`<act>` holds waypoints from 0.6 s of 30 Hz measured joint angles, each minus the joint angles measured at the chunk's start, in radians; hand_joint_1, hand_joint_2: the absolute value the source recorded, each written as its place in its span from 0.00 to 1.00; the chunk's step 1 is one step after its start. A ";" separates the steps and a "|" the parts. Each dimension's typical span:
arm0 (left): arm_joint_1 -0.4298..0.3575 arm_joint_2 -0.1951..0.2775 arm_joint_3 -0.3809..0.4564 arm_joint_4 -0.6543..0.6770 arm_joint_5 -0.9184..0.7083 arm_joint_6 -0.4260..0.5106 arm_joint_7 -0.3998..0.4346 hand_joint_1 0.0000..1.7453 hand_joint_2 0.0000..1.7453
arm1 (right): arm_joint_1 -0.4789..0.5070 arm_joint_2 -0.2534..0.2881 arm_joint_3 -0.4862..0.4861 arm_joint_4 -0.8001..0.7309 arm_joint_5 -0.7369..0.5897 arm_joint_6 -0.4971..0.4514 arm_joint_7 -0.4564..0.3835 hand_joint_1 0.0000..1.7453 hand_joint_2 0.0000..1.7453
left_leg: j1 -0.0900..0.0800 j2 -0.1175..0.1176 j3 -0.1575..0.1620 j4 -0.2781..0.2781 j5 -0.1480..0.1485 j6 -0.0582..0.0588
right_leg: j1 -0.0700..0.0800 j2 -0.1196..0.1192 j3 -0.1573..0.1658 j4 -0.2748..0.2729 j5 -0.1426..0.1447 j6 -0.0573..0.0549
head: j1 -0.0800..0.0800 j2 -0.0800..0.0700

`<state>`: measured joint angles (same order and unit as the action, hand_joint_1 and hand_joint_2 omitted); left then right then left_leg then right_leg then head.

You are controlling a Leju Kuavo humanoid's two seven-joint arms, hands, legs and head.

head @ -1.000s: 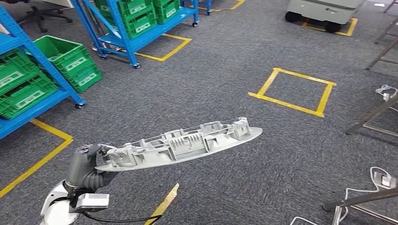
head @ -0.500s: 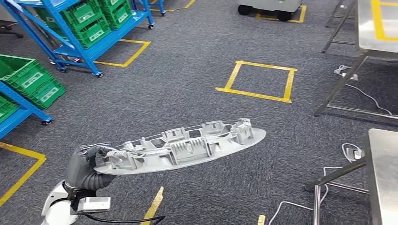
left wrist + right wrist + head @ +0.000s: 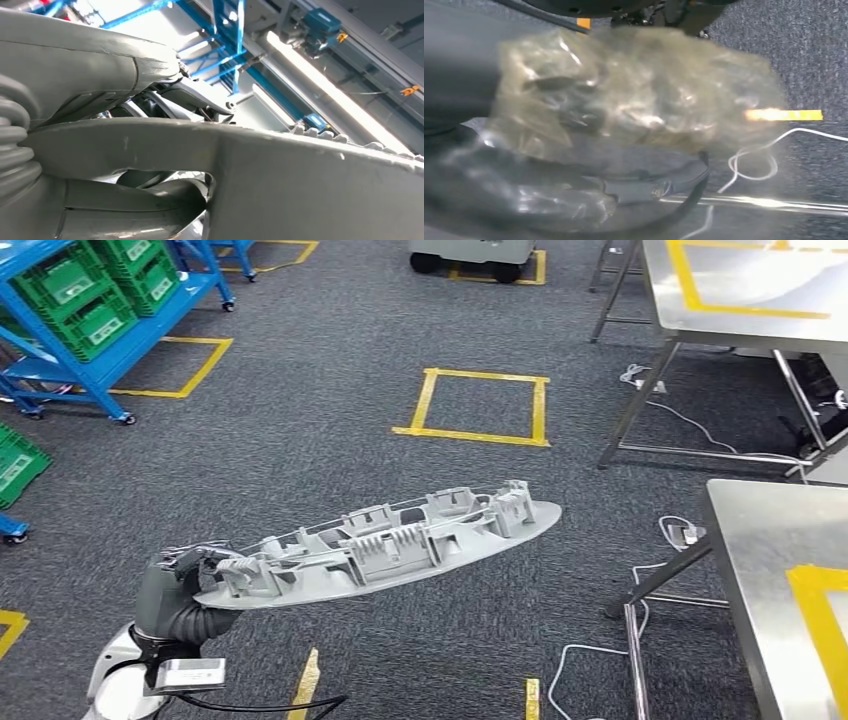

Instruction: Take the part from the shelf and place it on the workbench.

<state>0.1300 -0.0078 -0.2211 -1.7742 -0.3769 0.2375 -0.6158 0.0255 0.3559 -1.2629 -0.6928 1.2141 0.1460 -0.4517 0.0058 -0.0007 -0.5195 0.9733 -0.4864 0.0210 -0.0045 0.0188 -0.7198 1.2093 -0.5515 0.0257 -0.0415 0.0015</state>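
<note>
In the head view, a long grey moulded plastic part [image 3: 385, 550] was held at its left end by the left hand [image 3: 190, 585], whose fingers were clamped around that end. The part was carried nearly level above the grey carpet [image 3: 330, 430], with its ribbed side up and its far end free in the air. A steel workbench [image 3: 770, 570] with yellow tape was seen near on the right, and a second steel table [image 3: 740, 290] far on the right. Blue shelves with green crates [image 3: 80, 300] stood far on the left.

In the left wrist view, the part [image 3: 300, 185] was pressed between the thumb and the darker fingers [image 3: 195, 97].

In the right wrist view, the right hand [image 3: 634, 95] was wrapped in blurred clear film; whether its fingers were apart or together could not be told.

The part was judged stiff and light, but long, so a one-end hold would let it swing; a hold closer to the middle would probably be steadier.
</note>
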 joint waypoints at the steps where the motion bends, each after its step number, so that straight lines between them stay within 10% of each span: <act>1: 0.001 0.000 0.000 0.000 0.002 0.002 -0.001 1.00 1.00 | -0.002 0.000 0.000 0.000 0.002 0.000 0.000 0.00 0.00 | -0.001 0.016 0.000 0.000 0.000 0.000 | -0.002 -0.008 -0.027 0.059 -0.022 0.005 | 0.000 0.000; 3: 0.001 0.000 0.000 0.000 0.005 0.004 -0.003 1.00 1.00 | -0.002 0.000 -0.001 0.000 0.006 0.001 -0.001 0.00 0.00 | -0.001 0.044 0.000 0.001 -0.002 -0.002 | -0.007 -0.015 -0.031 0.081 -0.016 0.012 | 0.000 0.000; 5: 0.001 -0.001 0.000 0.000 0.011 0.006 -0.006 1.00 1.00 | -0.001 0.000 -0.003 0.000 0.012 0.003 -0.002 0.00 0.00 | 0.000 0.068 0.003 0.003 -0.006 -0.009 | -0.010 -0.040 0.044 -0.046 0.041 0.016 | 0.000 0.000; 7: 0.000 -0.002 0.000 -0.001 0.018 0.008 -0.008 1.00 1.00 | -0.005 0.000 -0.005 0.000 0.017 0.005 -0.004 0.00 0.00 | -0.004 0.086 0.004 0.009 -0.013 -0.020 | -0.007 -0.067 0.116 -0.166 0.073 0.008 | -0.001 0.000; 10: -0.003 -0.003 -0.002 -0.005 0.027 0.012 -0.009 1.00 1.00 | -0.007 0.000 -0.009 0.000 0.023 0.007 -0.007 0.00 0.00 | -0.008 0.107 0.007 0.014 -0.017 -0.033 | -0.002 -0.055 0.128 -0.190 0.073 -0.014 | -0.004 0.000; 13: -0.006 -0.003 -0.003 -0.008 0.033 0.017 -0.009 1.00 1.00 | -0.007 0.000 -0.015 0.000 0.027 0.008 -0.010 0.00 0.00 | 0.000 0.061 -0.011 0.065 -0.061 -0.047 | -0.005 -0.028 0.126 -0.191 0.077 -0.032 | -0.006 0.000; 16: -0.006 -0.002 -0.003 -0.011 0.038 0.023 -0.009 1.00 1.00 | -0.010 0.000 -0.017 0.000 0.031 0.009 -0.011 0.00 0.00 | 0.002 0.011 -0.095 0.250 -0.152 -0.049 | -0.002 0.004 0.124 -0.191 0.081 -0.041 | -0.008 0.000; 18: -0.006 -0.001 -0.004 -0.011 0.039 0.024 -0.009 1.00 1.00 | -0.010 0.000 -0.018 0.000 0.031 0.009 -0.011 0.00 0.00 | 0.001 0.007 -0.123 0.301 -0.151 -0.043 | 0.002 0.030 0.123 -0.191 0.082 -0.044 | -0.007 0.000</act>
<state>0.1243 -0.0089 -0.2247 -1.7849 -0.3376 0.2613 -0.6252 0.0156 0.3559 -1.2807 -0.6928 1.2451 0.1553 -0.4627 0.0072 0.0066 -0.6428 1.2745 -0.6372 -0.0219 -0.0023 0.0484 -0.5964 1.0187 -0.4693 -0.0179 -0.0489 0.0015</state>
